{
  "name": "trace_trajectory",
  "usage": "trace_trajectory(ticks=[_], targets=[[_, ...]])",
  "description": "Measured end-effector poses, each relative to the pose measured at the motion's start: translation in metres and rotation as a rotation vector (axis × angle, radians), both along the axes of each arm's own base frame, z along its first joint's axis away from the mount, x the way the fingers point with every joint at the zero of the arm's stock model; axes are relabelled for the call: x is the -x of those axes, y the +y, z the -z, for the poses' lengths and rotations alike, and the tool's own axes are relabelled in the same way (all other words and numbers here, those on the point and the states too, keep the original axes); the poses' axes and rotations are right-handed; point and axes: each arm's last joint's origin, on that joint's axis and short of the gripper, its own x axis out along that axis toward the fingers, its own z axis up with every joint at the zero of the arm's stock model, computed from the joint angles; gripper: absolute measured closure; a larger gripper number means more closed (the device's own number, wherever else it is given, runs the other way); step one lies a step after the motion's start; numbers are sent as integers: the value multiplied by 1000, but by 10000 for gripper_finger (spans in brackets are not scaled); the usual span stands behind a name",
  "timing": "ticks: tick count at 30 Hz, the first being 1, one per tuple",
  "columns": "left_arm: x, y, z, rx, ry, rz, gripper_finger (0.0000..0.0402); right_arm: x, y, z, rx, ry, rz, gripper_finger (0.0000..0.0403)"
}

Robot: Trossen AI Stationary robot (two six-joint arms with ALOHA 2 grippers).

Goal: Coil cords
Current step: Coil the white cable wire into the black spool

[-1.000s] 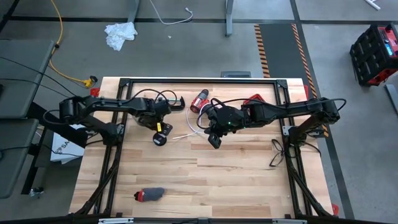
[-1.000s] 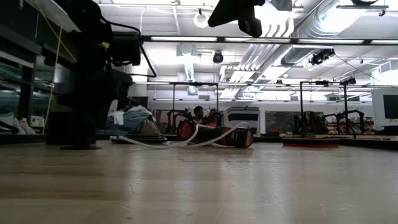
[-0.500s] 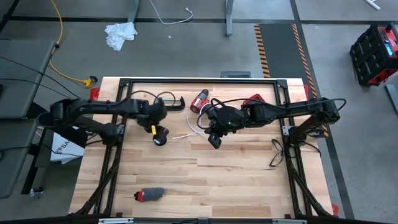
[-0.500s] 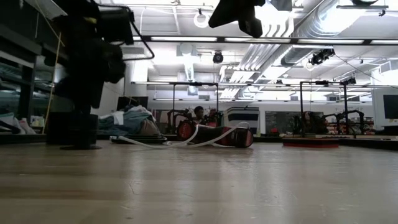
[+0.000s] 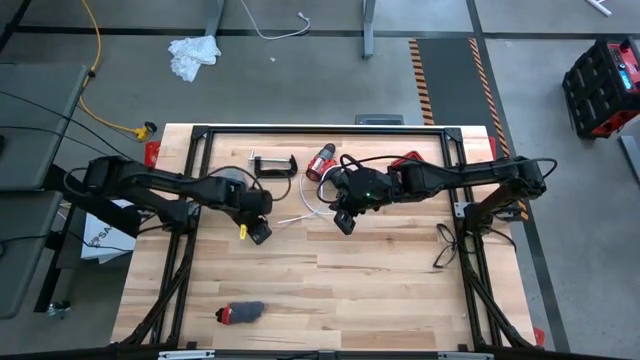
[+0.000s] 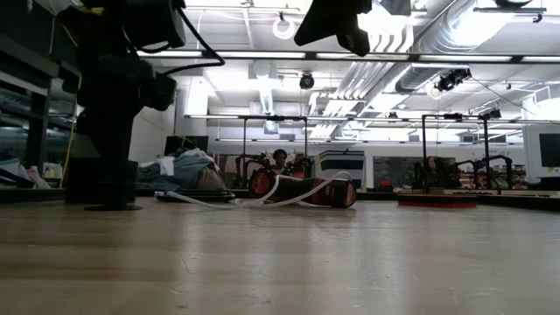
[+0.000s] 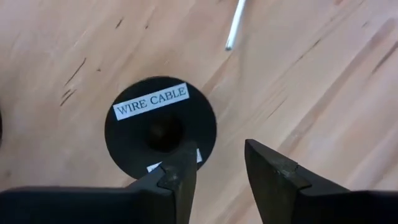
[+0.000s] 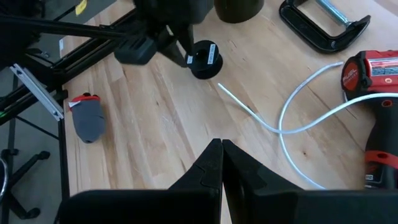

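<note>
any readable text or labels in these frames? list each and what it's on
"WIRE CABLE": white label on the black disc, just ahead of the left gripper.
Second white label on the disc's lower edge: hidden behind a finger, unreadable.
White print on the red drill: too small to read.
Lettering on the white box beside the table: cut off, unreadable.

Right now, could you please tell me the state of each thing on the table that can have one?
Thin white cable: uncoiled, lying loose on the wood.
Round black disc labelled WIRE CABLE: flat on the table, ungripped.
Left end effector: open, over the disc.
Right end effector: shut, empty.
Black C-clamp: lying flat.
</note>
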Motion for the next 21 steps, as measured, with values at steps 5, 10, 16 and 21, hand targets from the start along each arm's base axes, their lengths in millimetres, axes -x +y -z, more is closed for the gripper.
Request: trace_trajectory(ticks=[5, 10, 16, 21], targets=[[-3, -3, 7, -14, 36, 35, 241, 0, -3, 0, -2, 0, 9, 403], [-5, -3, 4, -53, 24, 100, 210, 0, -7, 0, -20, -1, 26, 403], [-6, -2, 3, -91, 24, 135, 179, 0, -8, 0, -36, -1, 30, 403], [-3, -5, 3, -107, 55, 151, 172, 0, -8, 0, -53, -2, 44, 403]])
